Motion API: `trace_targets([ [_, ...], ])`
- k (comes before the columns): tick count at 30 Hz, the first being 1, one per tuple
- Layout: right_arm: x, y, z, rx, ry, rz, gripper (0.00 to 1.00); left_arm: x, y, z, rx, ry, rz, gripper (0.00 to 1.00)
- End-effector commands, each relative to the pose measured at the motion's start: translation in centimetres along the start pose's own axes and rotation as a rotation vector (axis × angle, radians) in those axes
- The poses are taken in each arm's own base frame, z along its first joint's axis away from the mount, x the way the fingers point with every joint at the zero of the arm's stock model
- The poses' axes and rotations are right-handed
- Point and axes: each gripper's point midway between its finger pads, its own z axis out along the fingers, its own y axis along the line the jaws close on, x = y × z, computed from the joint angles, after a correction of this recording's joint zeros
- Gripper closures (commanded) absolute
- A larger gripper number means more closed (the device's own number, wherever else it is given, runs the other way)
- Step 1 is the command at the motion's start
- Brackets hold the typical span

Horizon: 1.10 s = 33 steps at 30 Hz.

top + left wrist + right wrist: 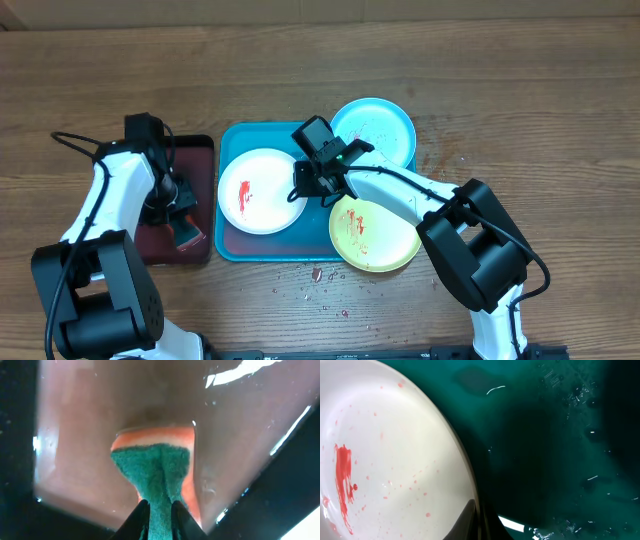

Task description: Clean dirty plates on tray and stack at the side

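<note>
white plate [262, 190]: red-smeared, flat in teal tray [238, 140] | blue plate [378, 128], yellow-green plate [375, 238]: overlapping rim

We can't read any text, label, brand, number or sign in the three views. The red marks on the white plate [262, 190] are smears, not characters.
</note>
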Motion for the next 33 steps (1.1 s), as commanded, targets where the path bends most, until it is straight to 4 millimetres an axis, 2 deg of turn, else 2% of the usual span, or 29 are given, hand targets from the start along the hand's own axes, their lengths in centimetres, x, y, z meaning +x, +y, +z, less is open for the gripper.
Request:
trace_targets([
  [1,0.5,-0.5,0.6,0.024,0.006,-0.002,0.96,1.1,0.5,1.6,-0.022,0.024,-0.029,0.84],
  [15,0.5,-0.5,0.6,0.024,0.006,-0.002,0.96,1.3,0.3,2.6,-0.015,0.012,-0.041,0.84],
  [20,0.5,-0.5,0.6,0.024,0.006,-0.002,0.96,2.3,0.4,3.9,-0.018,0.022,-0.073,0.9],
  [22,0.5,-0.5,0.6,0.024,0.006,-0.002,0.96,2.6,0.4,4.4,-0.017,0.024,-0.078,0.96],
  [25,0.5,-0.5,0.6,0.023,0.006,-0.002,0.95,3.0,0.1,4.6,-0.001,0.033,-0.077,0.96],
  [26,0.5,-0.5,0.6,0.023,0.007,-0.002,0.95,2.6,-0.3,4.3,0.023,0.028,-0.066,0.96],
  [29,0.5,-0.5,0.6,0.023,0.007,-0.002,0.95,0.7,-1.9,1.5,0.119,0.001,0.001,0.96],
  [33,0.6,-0.3,0.6,0.014,0.013,-0.001,0.96,-2.1,-3.3,-3.7,0.207,-0.066,0.087,0.96],
])
